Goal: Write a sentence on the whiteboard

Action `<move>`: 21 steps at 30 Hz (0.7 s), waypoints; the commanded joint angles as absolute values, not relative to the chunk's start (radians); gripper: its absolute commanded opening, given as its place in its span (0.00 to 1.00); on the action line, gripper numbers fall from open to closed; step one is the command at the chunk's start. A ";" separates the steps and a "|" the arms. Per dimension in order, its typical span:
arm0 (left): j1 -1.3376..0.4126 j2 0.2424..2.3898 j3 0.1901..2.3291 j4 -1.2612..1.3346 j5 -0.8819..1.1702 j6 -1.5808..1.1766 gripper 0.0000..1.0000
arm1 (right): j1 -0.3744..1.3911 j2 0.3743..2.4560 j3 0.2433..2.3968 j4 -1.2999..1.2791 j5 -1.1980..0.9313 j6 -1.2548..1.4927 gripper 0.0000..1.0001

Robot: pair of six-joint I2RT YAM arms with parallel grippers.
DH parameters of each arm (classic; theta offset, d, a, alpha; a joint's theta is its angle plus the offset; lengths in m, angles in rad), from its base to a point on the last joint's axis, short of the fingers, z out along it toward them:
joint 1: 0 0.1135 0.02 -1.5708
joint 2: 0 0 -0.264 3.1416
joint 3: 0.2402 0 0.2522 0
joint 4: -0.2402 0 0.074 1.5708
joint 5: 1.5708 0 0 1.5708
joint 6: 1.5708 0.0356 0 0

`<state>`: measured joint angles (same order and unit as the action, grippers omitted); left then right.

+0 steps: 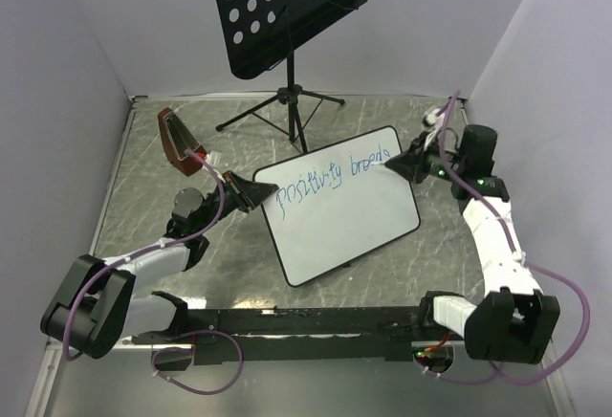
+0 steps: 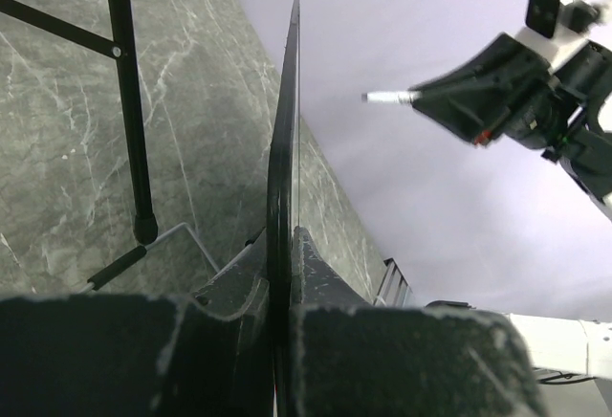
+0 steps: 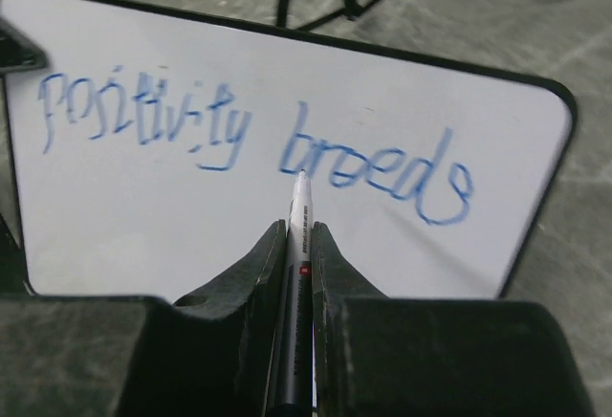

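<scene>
Top view: board [image 1: 349, 230] sat between the arms over the table [image 1: 411, 269], stand [image 1: 277, 58] behind.
Left wrist: board edge-on only; left fingers [image 2: 302, 259] clamped shut on its rim.
Right wrist: right fingers [image 3: 316, 250] closed on marker [image 3: 296, 288], tip at "breeds" (contact unclear).
Sentence [image 3: 249, 144]: wobbly blue, "positivity breeds", one line, near its far edge.
</scene>
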<state>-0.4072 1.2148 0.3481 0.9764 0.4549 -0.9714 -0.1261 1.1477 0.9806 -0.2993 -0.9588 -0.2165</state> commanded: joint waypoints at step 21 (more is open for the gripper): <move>-0.416 1.187 0.357 1.083 0.416 -0.991 0.01 | 0.480 1.094 0.857 -0.219 -0.638 -0.305 0.00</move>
